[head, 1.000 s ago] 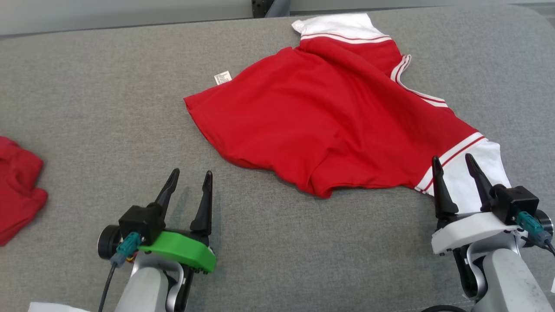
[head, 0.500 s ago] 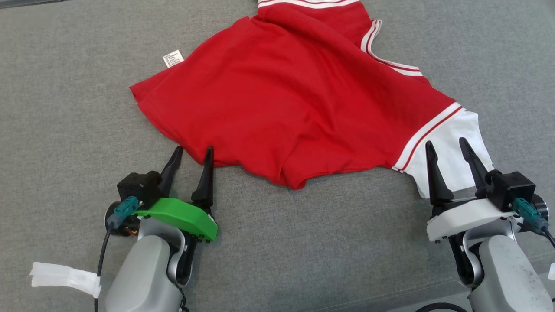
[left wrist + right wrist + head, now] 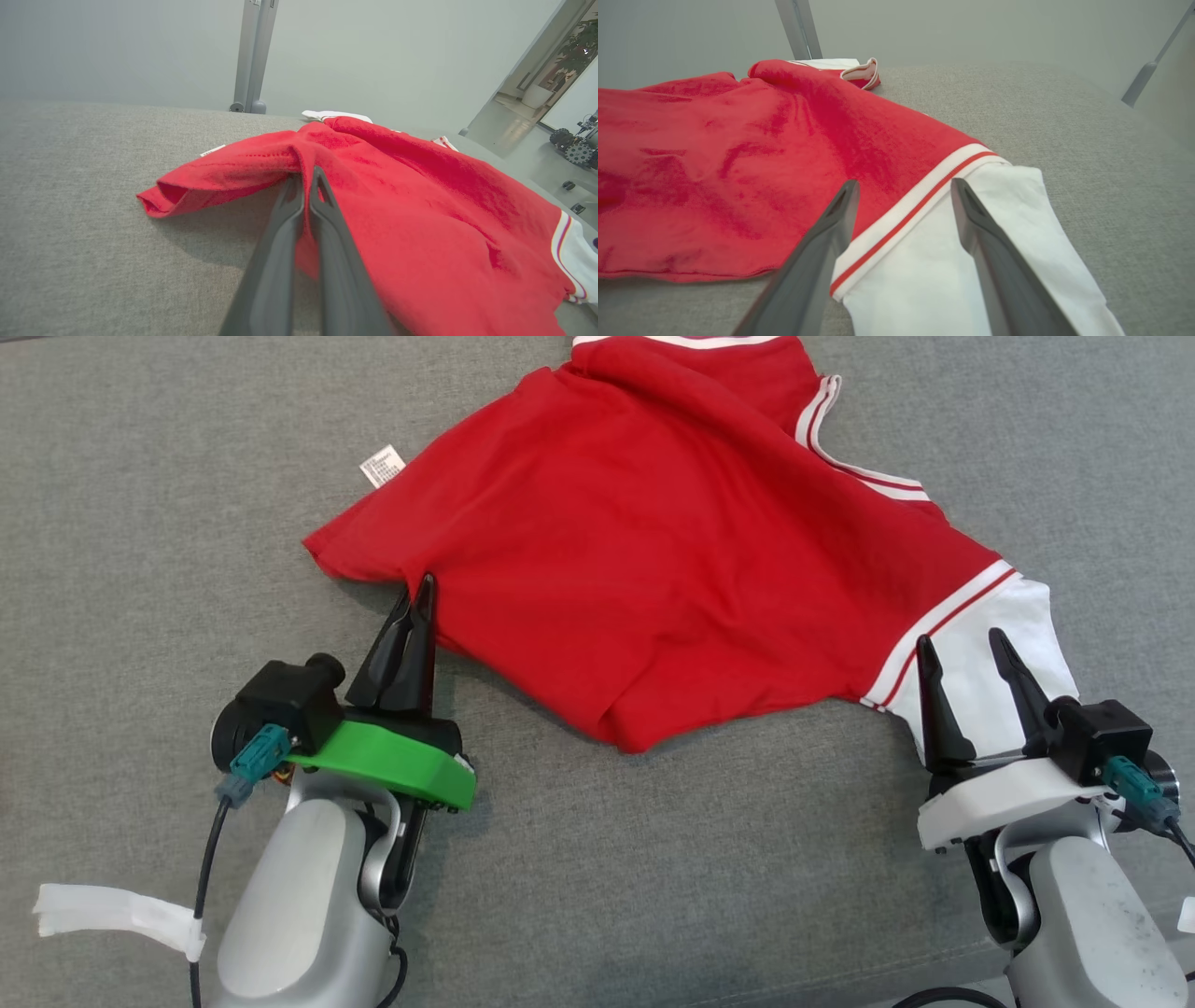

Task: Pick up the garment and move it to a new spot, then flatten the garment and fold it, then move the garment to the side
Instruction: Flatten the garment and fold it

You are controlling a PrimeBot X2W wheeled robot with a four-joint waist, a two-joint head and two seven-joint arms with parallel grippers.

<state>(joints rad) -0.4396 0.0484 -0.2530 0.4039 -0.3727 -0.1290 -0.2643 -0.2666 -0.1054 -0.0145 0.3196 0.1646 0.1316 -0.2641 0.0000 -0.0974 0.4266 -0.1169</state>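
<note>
The garment (image 3: pixel 653 551) is a red shirt with white, red-striped sleeves, spread rumpled over the grey padded surface (image 3: pixel 159 485). My left gripper (image 3: pixel 417 593) is shut on the garment's near left hem, pinching a fold of red cloth (image 3: pixel 303 163) that is lifted slightly. My right gripper (image 3: pixel 962 646) stands open over the white sleeve (image 3: pixel 999 644) at the garment's right end, one finger on each side of the sleeve (image 3: pixel 971 242) and its striped cuff band. A white care label (image 3: pixel 381 465) sticks out at the garment's far left edge.
Bare grey surface lies to the left and in front of the garment. White tape (image 3: pixel 112 913) is wrapped on my left arm's cable. In the left wrist view a metal post (image 3: pixel 252 51) rises behind the surface, and a doorway shows far right.
My left gripper moved forward onto the hem and shut on it, raising the cloth there. The camera shifted across the frames. The right gripper kept its place, open.
</note>
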